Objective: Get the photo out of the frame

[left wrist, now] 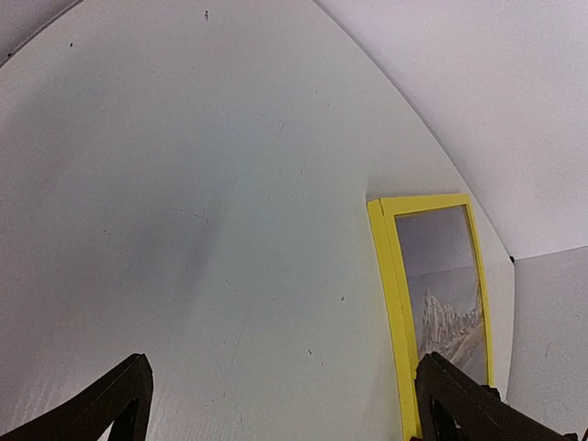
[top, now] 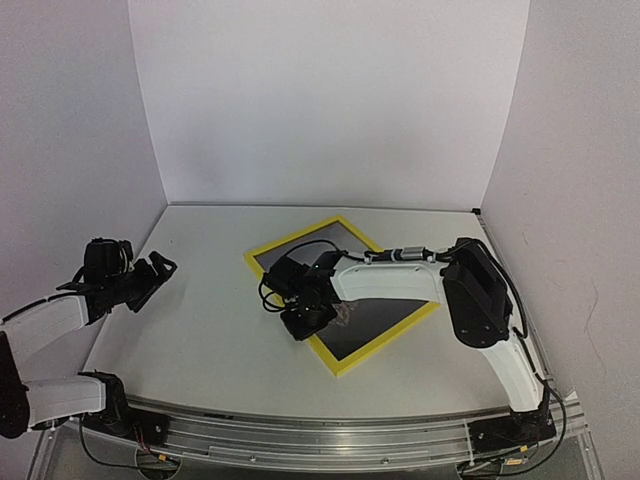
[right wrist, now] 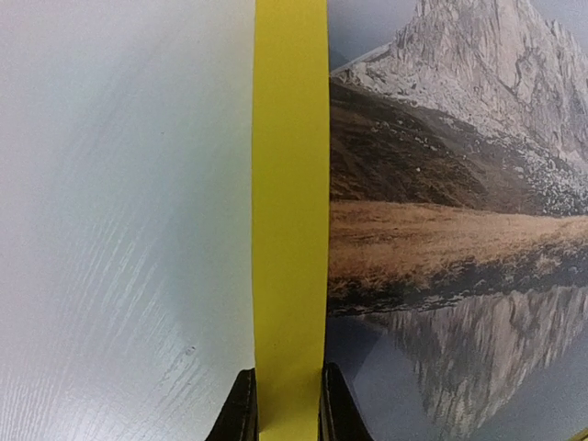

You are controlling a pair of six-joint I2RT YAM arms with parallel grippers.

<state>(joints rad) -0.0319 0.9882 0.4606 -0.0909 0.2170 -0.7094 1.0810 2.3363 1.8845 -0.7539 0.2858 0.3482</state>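
Note:
The yellow frame (top: pixel 352 361) lies flat on the white table, turned like a diamond, with the photo (top: pixel 385 325) of mountains mirrored in water inside it. My right gripper (top: pixel 305 322) is down at the frame's left edge. In the right wrist view its fingertips (right wrist: pixel 243 409) press on both sides of the yellow frame bar (right wrist: pixel 289 184), one on the table side and one over the photo (right wrist: pixel 441 184). My left gripper (top: pixel 150 275) hovers open over the table's left side, well away from the frame. In the left wrist view the frame (left wrist: pixel 390 303) and photo (left wrist: pixel 446 294) lie beyond the gripper (left wrist: pixel 289 404).
The white table (top: pixel 200 330) is enclosed by white walls at the back and both sides. The right arm (top: pixel 475 295) arches over the frame's right half. A metal rail (top: pixel 330 430) runs along the near edge.

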